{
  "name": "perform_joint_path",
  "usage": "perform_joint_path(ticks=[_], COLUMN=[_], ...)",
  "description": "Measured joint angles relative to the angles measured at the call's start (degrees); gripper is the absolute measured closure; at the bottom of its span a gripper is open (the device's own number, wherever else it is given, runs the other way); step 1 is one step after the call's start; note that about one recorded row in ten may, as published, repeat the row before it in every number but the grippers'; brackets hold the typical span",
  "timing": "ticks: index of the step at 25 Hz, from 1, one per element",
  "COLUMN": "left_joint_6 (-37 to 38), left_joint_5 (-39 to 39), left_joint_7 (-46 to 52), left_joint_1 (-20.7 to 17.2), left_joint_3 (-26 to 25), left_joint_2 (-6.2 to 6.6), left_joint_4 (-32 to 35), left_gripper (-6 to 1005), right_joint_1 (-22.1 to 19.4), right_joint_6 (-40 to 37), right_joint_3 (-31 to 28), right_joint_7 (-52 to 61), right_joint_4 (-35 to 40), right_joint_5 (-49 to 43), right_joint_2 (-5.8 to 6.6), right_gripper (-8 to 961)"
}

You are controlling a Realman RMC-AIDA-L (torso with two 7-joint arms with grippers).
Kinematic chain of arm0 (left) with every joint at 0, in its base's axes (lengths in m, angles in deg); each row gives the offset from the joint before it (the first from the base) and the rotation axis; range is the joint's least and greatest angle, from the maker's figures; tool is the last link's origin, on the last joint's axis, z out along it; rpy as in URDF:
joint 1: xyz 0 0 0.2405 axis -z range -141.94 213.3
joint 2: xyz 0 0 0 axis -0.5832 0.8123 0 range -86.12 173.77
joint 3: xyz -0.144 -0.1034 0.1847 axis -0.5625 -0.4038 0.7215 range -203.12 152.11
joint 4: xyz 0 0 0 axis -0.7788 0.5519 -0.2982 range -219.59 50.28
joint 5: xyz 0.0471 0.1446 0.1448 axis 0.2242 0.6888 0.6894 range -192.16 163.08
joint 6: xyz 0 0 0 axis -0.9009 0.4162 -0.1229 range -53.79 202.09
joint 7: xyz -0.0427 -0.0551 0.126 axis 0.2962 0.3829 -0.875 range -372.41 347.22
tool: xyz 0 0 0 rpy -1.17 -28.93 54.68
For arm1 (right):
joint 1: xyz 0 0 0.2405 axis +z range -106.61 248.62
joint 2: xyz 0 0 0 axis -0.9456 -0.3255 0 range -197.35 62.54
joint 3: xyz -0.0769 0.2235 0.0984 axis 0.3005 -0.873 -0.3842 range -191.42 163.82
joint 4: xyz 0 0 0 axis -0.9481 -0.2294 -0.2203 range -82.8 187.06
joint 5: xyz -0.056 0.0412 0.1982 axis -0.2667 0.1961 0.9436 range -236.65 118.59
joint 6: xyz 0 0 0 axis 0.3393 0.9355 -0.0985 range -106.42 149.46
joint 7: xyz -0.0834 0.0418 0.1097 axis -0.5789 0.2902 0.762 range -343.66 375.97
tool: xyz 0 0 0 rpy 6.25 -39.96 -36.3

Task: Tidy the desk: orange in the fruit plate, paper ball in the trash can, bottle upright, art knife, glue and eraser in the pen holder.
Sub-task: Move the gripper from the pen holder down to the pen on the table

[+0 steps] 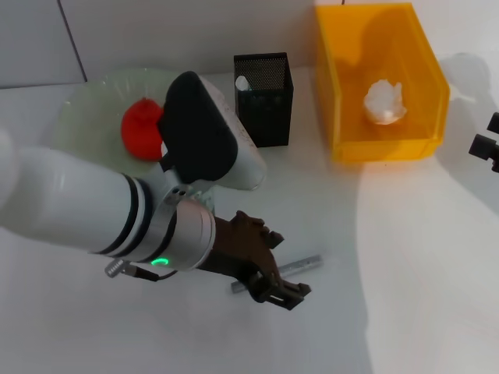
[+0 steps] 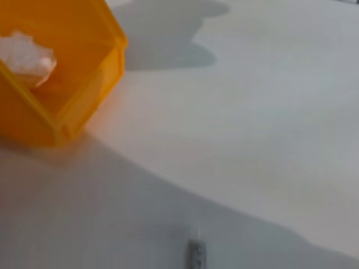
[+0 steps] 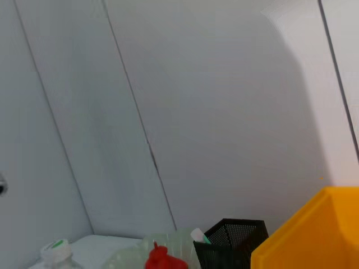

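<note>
My left gripper (image 1: 281,271) hangs low over the near table, open, its dark fingers on either side of the grey art knife (image 1: 306,266), which lies flat; the knife's tip (image 2: 196,255) also shows in the left wrist view. The orange (image 1: 140,128) sits in the pale green fruit plate (image 1: 90,101). The paper ball (image 1: 386,101) lies inside the yellow trash can (image 1: 425,78). A white glue stick (image 1: 242,82) stands in the black mesh pen holder (image 1: 269,105). The bottle (image 3: 56,251) shows its white cap and the top of its clear body, upright. The eraser is out of view. My right gripper (image 1: 487,140) is moving at the right edge.
My left arm's white forearm (image 1: 70,199) covers the table's left front and hides what is behind it. The trash can stands at the back right, close beside the pen holder. A pale wall rises behind the table.
</note>
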Motion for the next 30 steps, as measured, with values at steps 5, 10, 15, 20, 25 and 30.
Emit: perform_joint_path(ticks=[5, 10, 15, 20, 25, 30], left_joint_6=[7.1, 7.7, 8.2, 9.0, 9.2, 8.8], left_joint_5=[8.1, 10.0, 11.0, 11.8, 12.3, 12.3], left_joint_7=[6.9, 8.1, 8.4, 8.2, 8.1, 7.9], left_joint_1=[9.0, 11.9, 13.3, 13.3, 13.5, 13.8], left_joint_3=[-1.2, -1.2, -1.3, -1.0, -1.1, -1.0], left_joint_2=[-0.33, -0.33, -0.33, -0.33, -0.33, -0.33], left_joint_4=[-6.0, -9.6, -11.9, -12.1, -12.6, -12.9], left_gripper=[184, 187, 189, 192, 218, 280], right_joint_1=[-0.3, 0.2, 0.5, 1.1, 1.5, 1.9], right_joint_6=[0.4, 1.1, 1.4, 1.4, 1.4, 1.4], right_joint_3=[0.0, 0.4, 0.5, 0.5, 0.5, 0.6], right_joint_7=[-0.6, -1.8, -1.8, -1.7, -1.7, -1.7], right_joint_4=[-0.8, -2.6, -2.7, -3.2, -3.3, -3.3], right_joint_5=[0.0, 0.0, 0.0, 0.0, 0.0, 0.0], right_joint_2=[-0.16, -0.27, -0.47, -0.58, -0.91, -0.98], right_gripper=[216, 216, 216, 216, 217, 217])
